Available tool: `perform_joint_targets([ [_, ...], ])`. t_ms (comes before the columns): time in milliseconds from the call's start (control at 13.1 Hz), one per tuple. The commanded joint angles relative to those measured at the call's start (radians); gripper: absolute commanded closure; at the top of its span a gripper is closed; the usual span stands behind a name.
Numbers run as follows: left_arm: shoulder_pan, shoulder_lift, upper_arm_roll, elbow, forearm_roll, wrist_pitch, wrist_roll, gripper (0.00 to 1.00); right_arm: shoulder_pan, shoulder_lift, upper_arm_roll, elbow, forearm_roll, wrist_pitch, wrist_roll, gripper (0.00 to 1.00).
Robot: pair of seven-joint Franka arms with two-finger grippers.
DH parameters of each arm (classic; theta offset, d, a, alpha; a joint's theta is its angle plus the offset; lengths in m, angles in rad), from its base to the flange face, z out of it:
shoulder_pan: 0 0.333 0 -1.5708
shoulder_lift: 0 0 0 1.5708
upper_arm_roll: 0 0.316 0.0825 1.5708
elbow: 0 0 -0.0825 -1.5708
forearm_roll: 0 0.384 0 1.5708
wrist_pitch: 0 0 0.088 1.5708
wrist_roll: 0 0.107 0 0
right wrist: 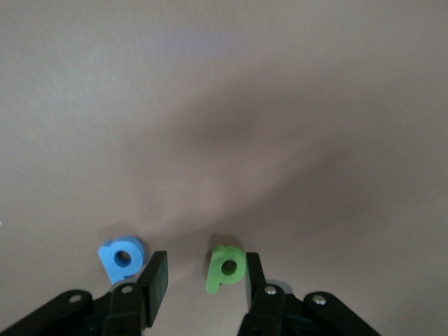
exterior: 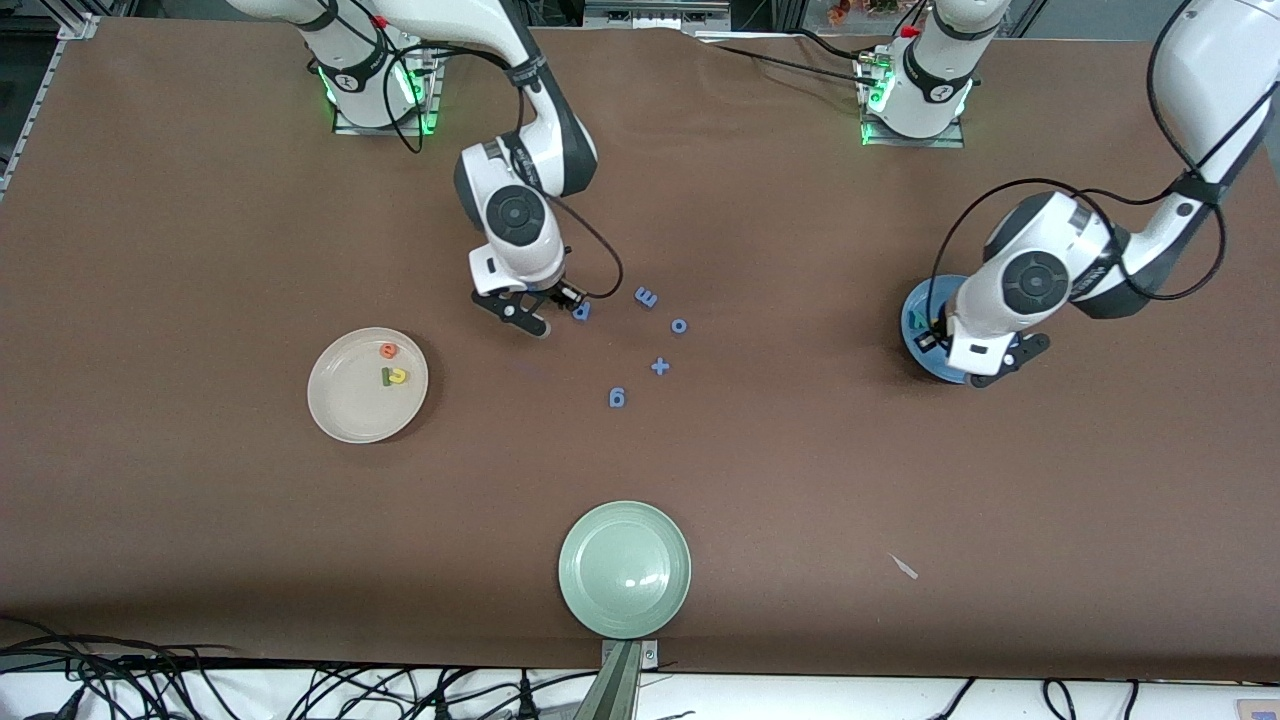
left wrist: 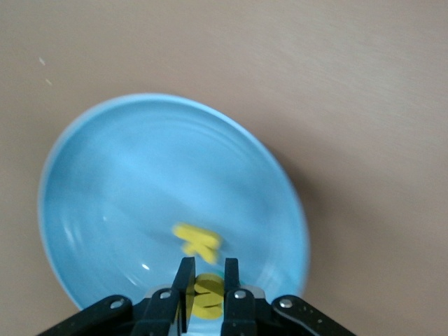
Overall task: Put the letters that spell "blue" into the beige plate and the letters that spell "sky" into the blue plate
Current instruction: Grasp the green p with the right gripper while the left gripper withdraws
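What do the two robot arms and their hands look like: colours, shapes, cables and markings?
Both arms are glossy white with dark grey joints and round black caps. Black cables loop loosely along each. The bases glow green and carry a red spot. The right hand and the left hand are black, each with two slim flat fingers.

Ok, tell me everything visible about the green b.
The green b is a small, flat, foam-looking letter with a round bowl, a hole through it and a short stem. It sits between the open fingers of the right claw, beside a blue letter. Whether it rests on the brown table cannot be told.
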Motion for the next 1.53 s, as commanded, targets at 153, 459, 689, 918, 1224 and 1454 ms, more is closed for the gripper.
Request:
perform_joint_targets([
  [153, 0.136, 0.003, -0.026, -0.021, 0.016, -0.005, 0.222, 0.83, 0.035, 0.003, -0.008, -0.037, 0.015, 0.023, 0.026, 0.41],
  [459, 0.136, 0.006, -0.025, -0.021, 0.008, -0.005, 0.229, 0.4, 0.038, -0.005, -0.008, -0.061, 0.015, 0.035, 0.031, 0.41],
  [689, 0.124, -0.002, -0.037, -0.006, 0.004, -0.01, 0.169, 0.3, 0.039, -0.012, -0.008, -0.078, 0.013, 0.055, 0.029, 0.42],
  [918, 0.133, -0.008, -0.088, 0.043, 0.004, -0.027, 0.138, 0.25, 0.039, -0.019, -0.008, -0.078, 0.013, 0.056, 0.026, 0.55],
  [1224, 0.124, -0.012, -0.129, 0.216, 0.004, -0.21, 0.153, 0.2, 0.039, -0.017, -0.008, -0.078, 0.013, 0.066, 0.011, 0.8],
  [1454, 0.121, -0.012, -0.137, 0.335, 0.004, -0.28, 0.201, 0.1, 0.039, -0.026, -0.017, -0.071, 0.013, 0.053, -0.009, 0.88],
])
